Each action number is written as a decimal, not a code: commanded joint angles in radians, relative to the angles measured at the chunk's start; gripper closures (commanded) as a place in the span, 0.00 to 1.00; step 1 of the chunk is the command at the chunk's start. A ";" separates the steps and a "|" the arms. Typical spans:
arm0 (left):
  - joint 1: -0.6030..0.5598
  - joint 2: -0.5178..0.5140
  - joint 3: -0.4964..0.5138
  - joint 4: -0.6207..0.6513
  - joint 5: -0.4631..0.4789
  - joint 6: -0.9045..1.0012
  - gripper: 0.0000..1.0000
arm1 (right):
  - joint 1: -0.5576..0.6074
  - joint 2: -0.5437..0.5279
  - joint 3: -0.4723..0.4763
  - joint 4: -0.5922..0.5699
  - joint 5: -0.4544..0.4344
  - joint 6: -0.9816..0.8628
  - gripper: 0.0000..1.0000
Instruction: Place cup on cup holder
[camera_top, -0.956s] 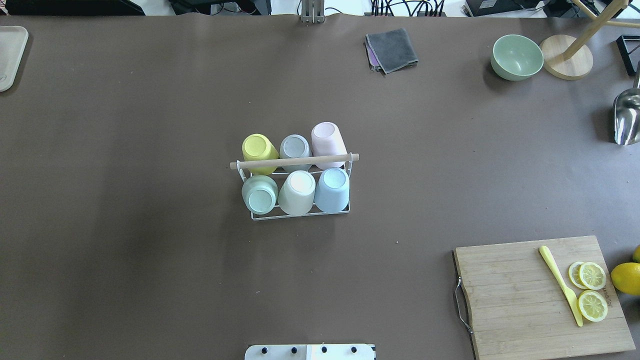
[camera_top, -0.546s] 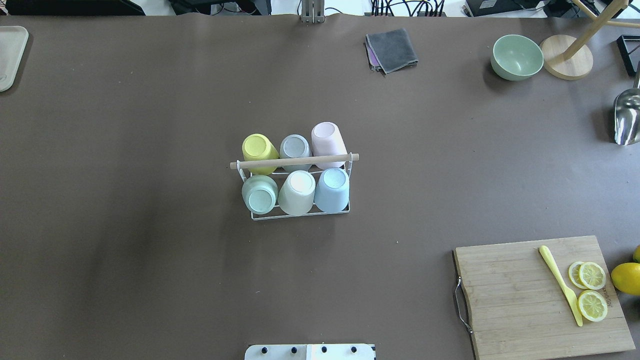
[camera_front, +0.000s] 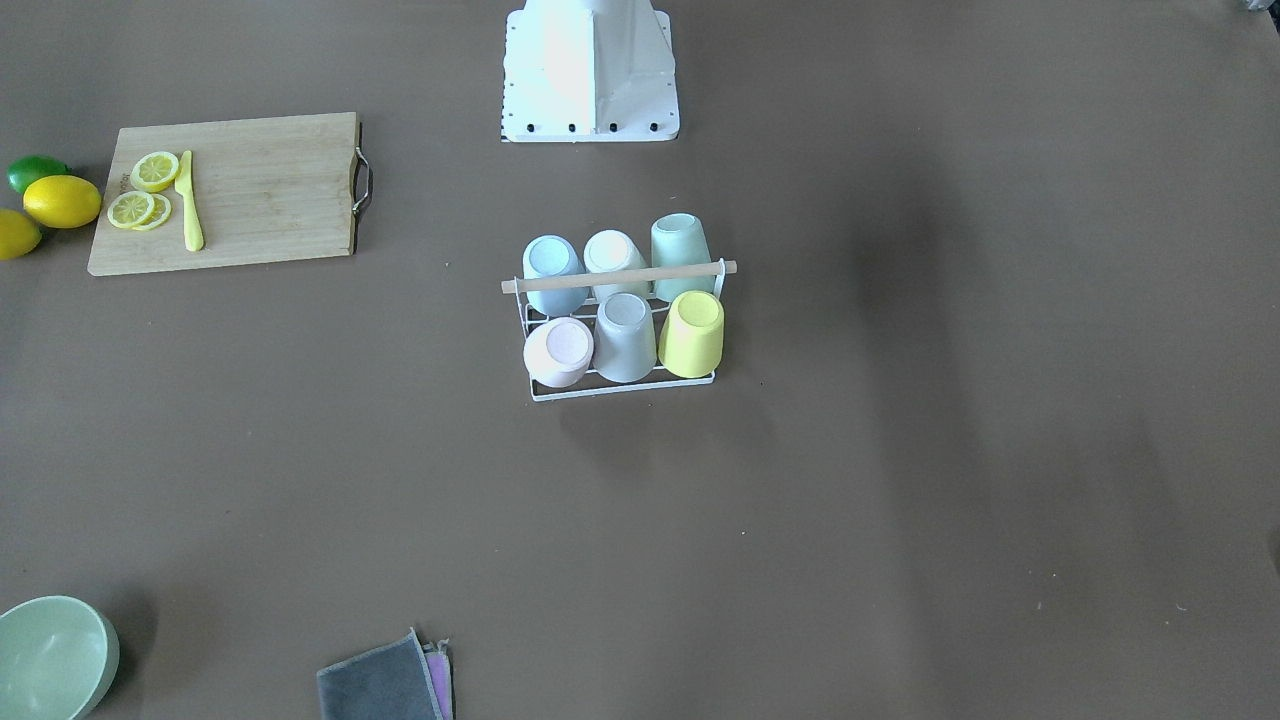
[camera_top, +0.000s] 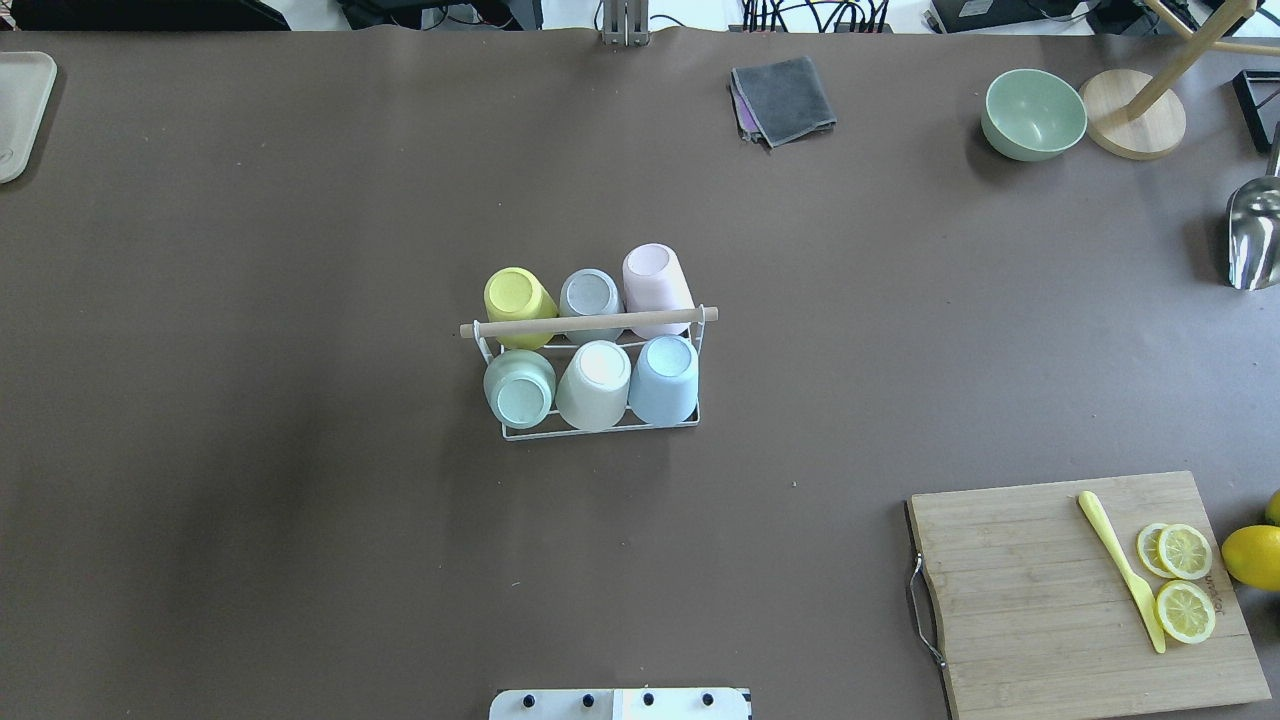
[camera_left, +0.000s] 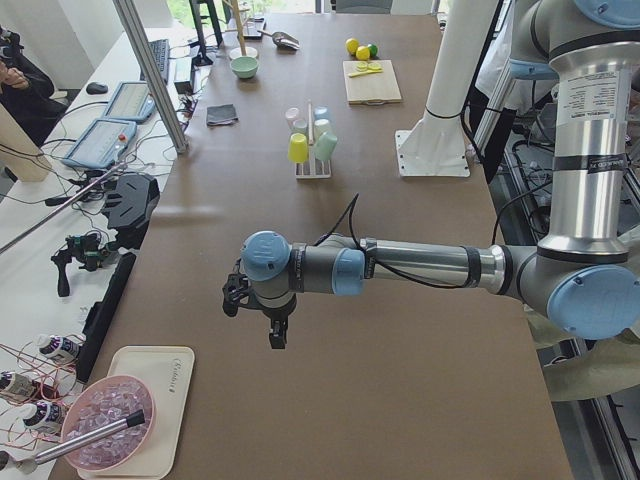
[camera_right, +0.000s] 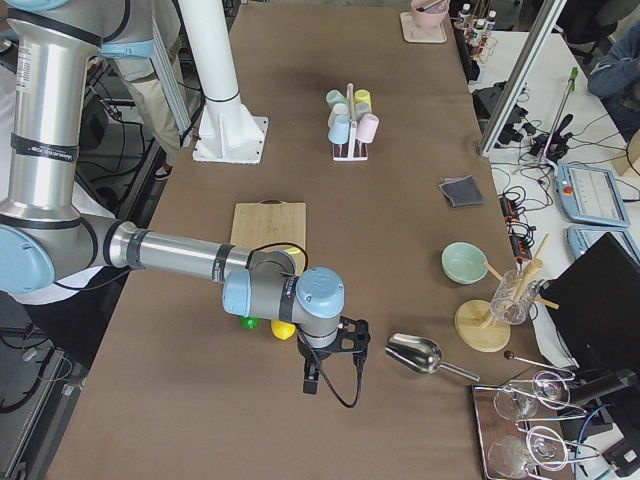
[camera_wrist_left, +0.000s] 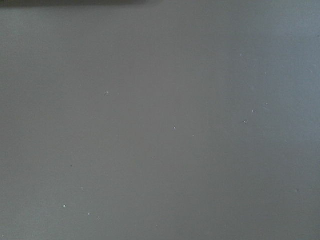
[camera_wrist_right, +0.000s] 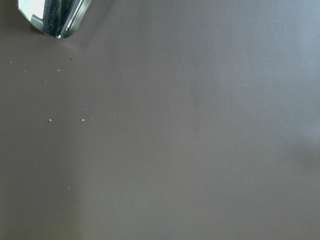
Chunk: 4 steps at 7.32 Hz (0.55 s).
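Observation:
The cup holder (camera_top: 590, 323), a white wire rack with a wooden rod handle, stands at the table's middle and also shows in the front-facing view (camera_front: 618, 276). Several pastel cups sit upside down on its prongs, among them a yellow cup (camera_top: 518, 296), a pink cup (camera_top: 655, 275) and a blue cup (camera_top: 665, 378). My left gripper (camera_left: 256, 318) hovers over bare table far from the rack, at my left end. My right gripper (camera_right: 335, 366) hovers at my right end, near a metal scoop (camera_right: 415, 352). Both show only in the side views, so I cannot tell whether they are open or shut.
A wooden cutting board (camera_top: 1040, 590) with lemon slices (camera_top: 1184, 580) and a yellow knife (camera_top: 1120, 570) lies at front right. A green bowl (camera_top: 1033, 113), a grey cloth (camera_top: 783, 98) and a wooden stand (camera_top: 1135, 113) are at the back. A tray (camera_top: 18, 110) lies at far left.

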 joint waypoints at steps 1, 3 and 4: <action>0.000 0.004 -0.004 0.051 -0.005 -0.023 0.02 | -0.001 0.004 -0.007 0.050 0.015 0.004 0.00; 0.009 -0.006 -0.004 0.051 0.070 -0.022 0.02 | -0.001 0.036 -0.005 0.040 0.039 0.009 0.00; 0.009 0.005 -0.007 0.051 0.083 -0.022 0.02 | -0.002 0.044 -0.002 0.011 0.039 0.007 0.00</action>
